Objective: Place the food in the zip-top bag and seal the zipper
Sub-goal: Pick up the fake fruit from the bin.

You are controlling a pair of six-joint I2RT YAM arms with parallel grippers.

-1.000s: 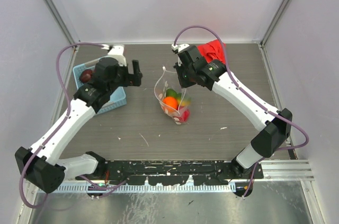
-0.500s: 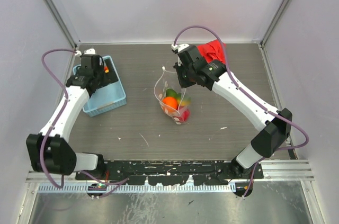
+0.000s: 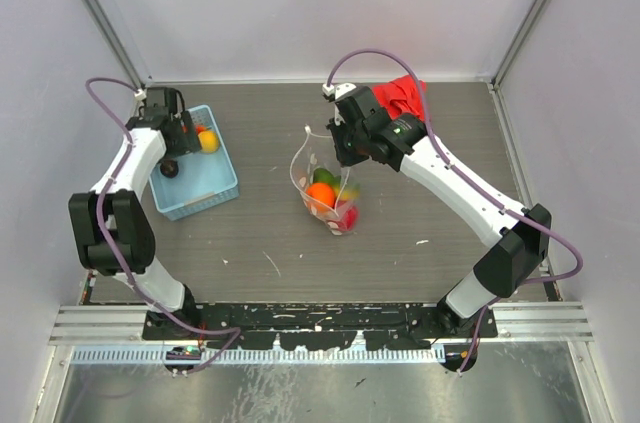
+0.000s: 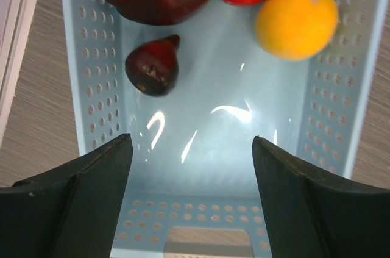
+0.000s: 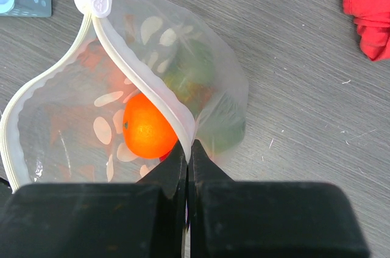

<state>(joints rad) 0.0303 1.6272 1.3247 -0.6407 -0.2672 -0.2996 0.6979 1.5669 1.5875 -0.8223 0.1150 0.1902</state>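
Here we see the zip-top bag (image 3: 345, 211) lying top-to-bottom at frame centre, mouth upward. The right gripper (image 5: 187, 143) pinches its zipper (image 5: 140, 84); the left gripper (image 4: 190, 142) is spread.

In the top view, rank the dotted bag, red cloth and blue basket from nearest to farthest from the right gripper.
1. Zip-top bag: rim pinched in the right gripper.
2. Red cloth: behind it, far edge.
3. Blue basket: across the table, left.

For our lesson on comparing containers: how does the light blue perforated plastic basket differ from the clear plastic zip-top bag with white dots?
The blue basket is opaque and box-shaped; the dotted bag is see-through and bulging. The open left hand hovers over the blue basket; the shut right hand pinches the dotted bag's rim. Both are open-topped and hold toy fruit.
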